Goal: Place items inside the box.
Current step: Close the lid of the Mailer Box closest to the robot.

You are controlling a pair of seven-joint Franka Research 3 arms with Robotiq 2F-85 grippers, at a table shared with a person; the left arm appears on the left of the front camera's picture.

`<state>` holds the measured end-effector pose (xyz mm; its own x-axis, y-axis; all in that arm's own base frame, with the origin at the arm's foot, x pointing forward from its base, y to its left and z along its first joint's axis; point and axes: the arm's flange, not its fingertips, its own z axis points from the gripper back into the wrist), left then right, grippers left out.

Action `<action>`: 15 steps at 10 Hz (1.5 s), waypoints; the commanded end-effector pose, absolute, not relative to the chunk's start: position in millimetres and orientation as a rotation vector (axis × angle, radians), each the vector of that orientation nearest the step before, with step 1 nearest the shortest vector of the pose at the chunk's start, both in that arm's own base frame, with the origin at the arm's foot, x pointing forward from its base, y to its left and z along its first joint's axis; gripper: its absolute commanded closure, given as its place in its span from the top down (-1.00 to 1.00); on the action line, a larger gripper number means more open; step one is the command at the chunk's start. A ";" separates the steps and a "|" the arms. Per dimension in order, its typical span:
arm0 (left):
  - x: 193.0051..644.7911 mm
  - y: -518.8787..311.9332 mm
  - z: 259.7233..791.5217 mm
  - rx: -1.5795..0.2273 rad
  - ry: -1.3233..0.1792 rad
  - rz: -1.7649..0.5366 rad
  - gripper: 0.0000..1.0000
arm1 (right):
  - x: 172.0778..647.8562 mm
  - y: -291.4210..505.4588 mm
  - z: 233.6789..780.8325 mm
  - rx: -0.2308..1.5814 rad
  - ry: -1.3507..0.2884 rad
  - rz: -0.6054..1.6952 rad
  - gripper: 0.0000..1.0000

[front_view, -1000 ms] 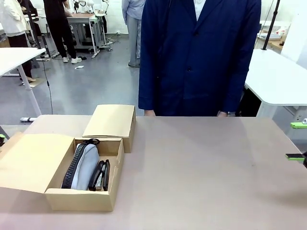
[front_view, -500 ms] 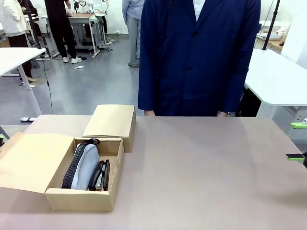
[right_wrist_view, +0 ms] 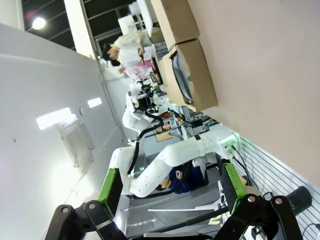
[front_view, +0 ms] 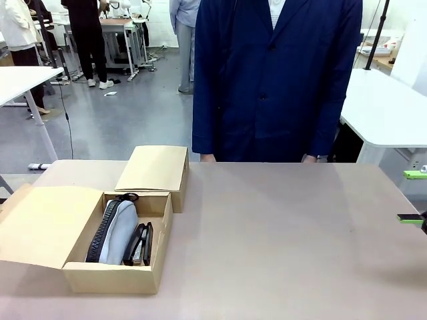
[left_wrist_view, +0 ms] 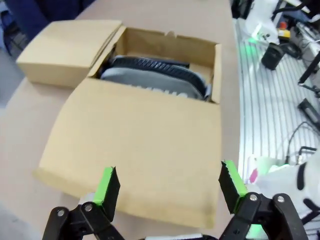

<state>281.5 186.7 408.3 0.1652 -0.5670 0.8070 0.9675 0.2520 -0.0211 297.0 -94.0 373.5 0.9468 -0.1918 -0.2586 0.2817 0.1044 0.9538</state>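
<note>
The brown cardboard box (front_view: 113,279) sits at the table's left. It is open, with the flap (front_view: 47,223) folded out leftwards. Inside lie the grey pencil case (front_view: 119,230) and one black stapler (front_view: 140,243) beside it. A separate box (front_view: 155,168) behind is closed. My left gripper (left_wrist_view: 169,175) hangs open above the flap (left_wrist_view: 135,145), with the pencil case (left_wrist_view: 150,82) beyond it. My right gripper (front_view: 412,196) is open at the table's right edge, far from the box (right_wrist_view: 192,75). The navy pouch, marker pen and black-and-yellow tool are out of view.
A person in a navy coat (front_view: 277,80) stands at the far side, hands (front_view: 208,158) resting at the table edge. The bare tabletop (front_view: 280,240) stretches from the box to the right gripper. White tables stand at the left and right beyond.
The green tip of the left gripper seen at the front view's left edge has slipped out of that picture. Box, items, person and right gripper have not moved.
</note>
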 end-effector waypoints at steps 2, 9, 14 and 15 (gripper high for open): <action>301.9 202.0 382.4 -0.628 -0.815 -1.201 1.00 | 298.4 -93.2 376.4 1.422 0.074 -0.371 1.00; 320.1 181.8 324.1 -0.631 -0.700 -1.197 1.00 | 298.4 -93.2 376.4 1.422 0.074 -0.371 1.00; 316.2 190.9 327.7 -0.581 -0.718 -1.179 1.00 | 298.4 -93.2 376.4 1.422 0.074 -0.371 1.00; 314.9 195.6 330.7 -0.588 -0.730 -1.181 1.00 | 298.4 -93.2 376.4 1.422 0.074 -0.371 1.00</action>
<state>318.3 190.9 328.7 0.2412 -0.6200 0.7466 0.9562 0.2833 -0.0737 297.0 -94.0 373.4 0.9467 -0.1918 -0.2589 0.2820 0.1043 0.9537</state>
